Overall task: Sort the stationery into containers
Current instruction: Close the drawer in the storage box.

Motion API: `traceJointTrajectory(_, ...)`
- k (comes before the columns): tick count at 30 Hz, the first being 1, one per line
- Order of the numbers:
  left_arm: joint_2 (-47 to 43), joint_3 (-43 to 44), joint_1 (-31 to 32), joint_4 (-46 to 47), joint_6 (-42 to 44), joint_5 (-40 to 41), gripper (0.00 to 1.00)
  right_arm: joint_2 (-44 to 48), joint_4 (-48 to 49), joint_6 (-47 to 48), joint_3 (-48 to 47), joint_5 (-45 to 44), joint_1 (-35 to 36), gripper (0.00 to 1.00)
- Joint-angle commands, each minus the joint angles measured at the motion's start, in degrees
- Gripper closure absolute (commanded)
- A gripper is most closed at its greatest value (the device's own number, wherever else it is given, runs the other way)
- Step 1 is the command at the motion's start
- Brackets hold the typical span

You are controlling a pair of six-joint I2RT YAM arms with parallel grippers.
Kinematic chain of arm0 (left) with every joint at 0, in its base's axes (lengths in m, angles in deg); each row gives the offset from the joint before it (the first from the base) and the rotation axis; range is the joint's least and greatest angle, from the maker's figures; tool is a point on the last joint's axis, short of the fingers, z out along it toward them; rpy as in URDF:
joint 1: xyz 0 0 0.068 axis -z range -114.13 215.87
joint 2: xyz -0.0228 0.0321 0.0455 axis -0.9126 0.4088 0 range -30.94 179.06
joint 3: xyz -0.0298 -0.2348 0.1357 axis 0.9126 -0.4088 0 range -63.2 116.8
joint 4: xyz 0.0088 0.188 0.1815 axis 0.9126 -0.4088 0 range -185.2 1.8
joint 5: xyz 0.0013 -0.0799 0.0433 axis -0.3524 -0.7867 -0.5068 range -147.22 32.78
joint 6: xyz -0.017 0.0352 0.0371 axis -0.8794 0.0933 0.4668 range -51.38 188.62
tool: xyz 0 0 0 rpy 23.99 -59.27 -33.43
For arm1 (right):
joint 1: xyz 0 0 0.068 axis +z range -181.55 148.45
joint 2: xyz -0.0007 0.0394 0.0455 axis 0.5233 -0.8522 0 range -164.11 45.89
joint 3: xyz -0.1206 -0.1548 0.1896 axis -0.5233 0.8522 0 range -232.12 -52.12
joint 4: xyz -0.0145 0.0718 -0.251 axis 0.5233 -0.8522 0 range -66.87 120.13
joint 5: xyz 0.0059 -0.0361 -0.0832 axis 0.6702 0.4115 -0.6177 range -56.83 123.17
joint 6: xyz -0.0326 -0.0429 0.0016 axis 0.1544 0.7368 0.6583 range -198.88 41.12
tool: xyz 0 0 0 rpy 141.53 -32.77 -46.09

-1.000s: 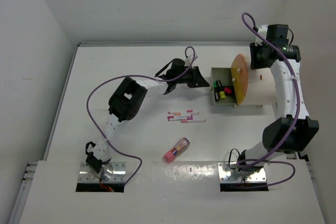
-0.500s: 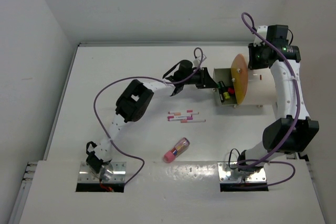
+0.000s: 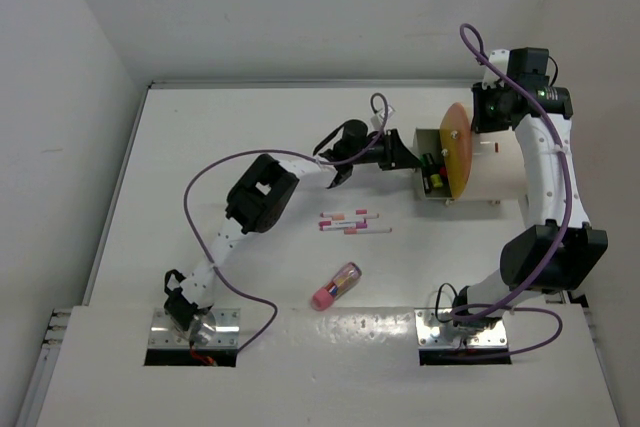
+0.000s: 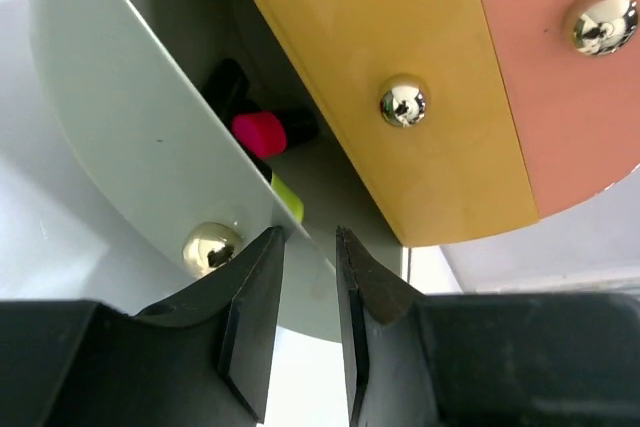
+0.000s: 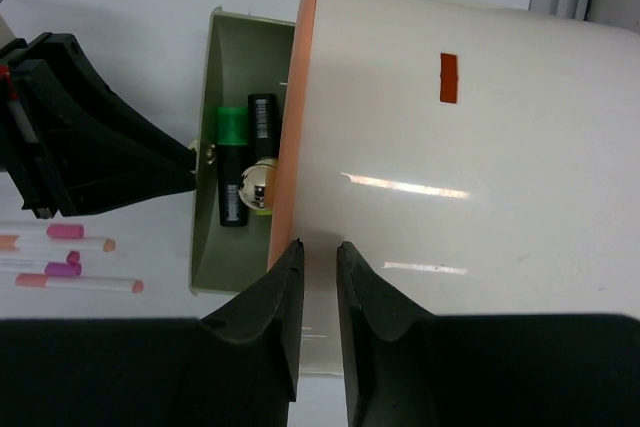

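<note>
Highlighters [image 5: 238,172] (green, black, yellow and pink showing): lying in the grey-green drawer [image 5: 204,87] that stands out from the drum [image 5: 430,147] at its orange face. Your left gripper [image 4: 308,239] sits at the drawer's front edge beside a knob [image 4: 210,247], jaws at a narrow slit with nothing held. Your right gripper [image 5: 318,245] hovers over the drum's rim, opened even narrower, while the pens [image 3: 355,223] and tube [image 3: 336,286] lie on open table [image 3: 200,127].

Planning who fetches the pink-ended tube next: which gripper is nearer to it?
Left. The left gripper sits at the open drawer's front, up-table from the tube. The right gripper hangs farther off, above the drum beyond that drawer.
</note>
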Motion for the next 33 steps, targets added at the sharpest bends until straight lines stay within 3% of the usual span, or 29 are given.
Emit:
traceJointTrajectory(1,-3.9,-2.4,0.1,7.6,-1.6,2.1,0.66,-2.0,-5.5,0.0,1.5,0.8,0.2,0.81)
traceJointTrajectory(8,-7.9,-6.9,-1.5,5.5,-3.4,6.4,0.66,-2.4,-6.0,0.0,0.6,1.2,0.3,0.82)
traceJointTrajectory(13,-8.2,-7.7,-1.7,4.9,-4.0,7.2,0.55,-2.8,-6.3,0.1,0.2,1.5,0.2,0.82)
traceJointTrajectory(17,-5.6,-5.7,-2.0,5.3,-7.4,6.8,0.54,-2.7,-6.3,0.1,0.2,1.6,0.2,0.82)
traceJointTrajectory(20,-4.3,-4.9,-2.0,5.8,-9.0,6.9,0.60,-2.9,-6.3,0.1,0.0,1.4,0.3,0.82)
traceJointTrajectory(21,-4.0,-5.0,-2.0,6.6,-9.4,7.1,0.68,-2.7,-6.4,0.0,-0.1,1.5,0.3,0.82)
traceJointTrajectory(24,-2.7,-4.8,-2.3,7.5,-10.8,6.8,0.78,-3.1,-6.4,0.0,-0.3,1.5,0.3,0.83)
traceJointTrajectory(33,-0.1,-1.4,-2.2,6.5,-11.0,5.9,0.83,-4.1,-6.8,0.0,-0.8,1.9,0.3,0.87)
